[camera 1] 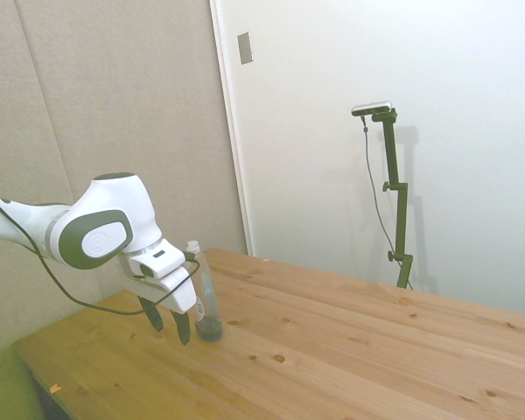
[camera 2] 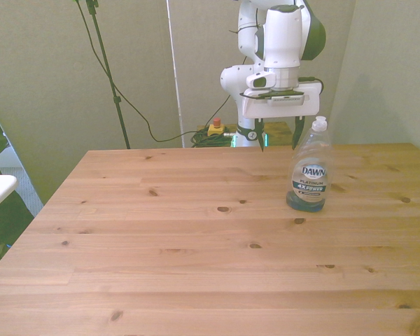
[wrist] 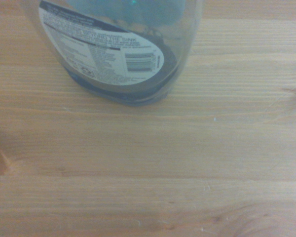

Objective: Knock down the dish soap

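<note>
tool (camera 2: 278, 135) open, pointing down, behind upright dish soap (camera 2: 309, 171)

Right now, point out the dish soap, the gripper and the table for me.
dish soap (camera 2: 309, 178): front view, on its label.
gripper (camera 2: 278, 134): front view, midway between the fingertips.
table (camera 2: 161, 266): front view, on bare wood.

The wooden table (camera 2: 196, 245) carries 1 upright dish soap (camera 2: 309, 168) bottle.
</note>
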{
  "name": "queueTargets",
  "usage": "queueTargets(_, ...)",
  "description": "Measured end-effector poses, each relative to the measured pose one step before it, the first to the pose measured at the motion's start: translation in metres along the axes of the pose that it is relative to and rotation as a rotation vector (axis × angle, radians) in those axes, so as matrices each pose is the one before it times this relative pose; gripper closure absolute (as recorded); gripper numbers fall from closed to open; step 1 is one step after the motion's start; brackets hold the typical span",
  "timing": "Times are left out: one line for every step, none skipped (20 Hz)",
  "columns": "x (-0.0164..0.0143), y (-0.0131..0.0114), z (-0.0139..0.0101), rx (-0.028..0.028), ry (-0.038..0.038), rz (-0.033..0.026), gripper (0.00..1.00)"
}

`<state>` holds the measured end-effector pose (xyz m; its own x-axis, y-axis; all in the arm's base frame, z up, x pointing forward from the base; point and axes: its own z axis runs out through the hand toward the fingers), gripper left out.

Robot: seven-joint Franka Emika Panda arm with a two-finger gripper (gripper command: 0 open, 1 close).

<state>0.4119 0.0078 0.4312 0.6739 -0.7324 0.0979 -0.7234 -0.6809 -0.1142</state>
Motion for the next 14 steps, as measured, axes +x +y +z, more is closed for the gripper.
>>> queueTargets(0.00011, -0.00012, -0.00008, -0.00004, 0.00041, -0.0003, 0.0)
queueTargets(-0.00041, -0.00039, 0.00022, -0.00073, 0.0, 0.00041, 0.0)
queueTargets(-0.00156, -0.00166, -0.00023, -0.00037, 0.00076, 0.00024, 1.0)
queueTargets(-0.00219, -0.00273, -0.00099, 0.00101, 0.0016, 0.00264, 1.0)
queueTargets(-0.00331, -0.0044, -0.00197, 0.00328, 0.00352, 0.00649, 1.0)
queueTargets(-0.0041, -0.00581, -0.00296, 0.00573, 0.00404, 0.01005, 1.0)
queueTargets(-0.00356, -0.00547, -0.00355, 0.00577, 0.00579, 0.00665, 1.0)
queueTargets(-0.0035, -0.00568, -0.00365, 0.00562, 0.00645, 0.01011, 1.0)
queueTargets(-0.00379, -0.006, -0.00368, 0.00653, 0.00649, 0.01325, 1.0)
queueTargets(-0.00357, -0.00554, -0.00344, 0.00686, 0.00621, 0.01206, 1.0)
queueTargets(-0.00383, -0.00541, -0.00306, 0.00566, 0.0043, 0.01075, 1.0)
queueTargets(-0.00358, -0.00496, -0.00228, 0.00476, 0.0031, 0.00994, 1.0)
queueTargets(-0.00294, -0.00456, -0.00181, 0.00469, 0.00245, 0.01026, 1.0)
queueTargets(-0.00226, -0.00472, -0.00165, 0.0047, 0.00261, 0.01072, 1.0)
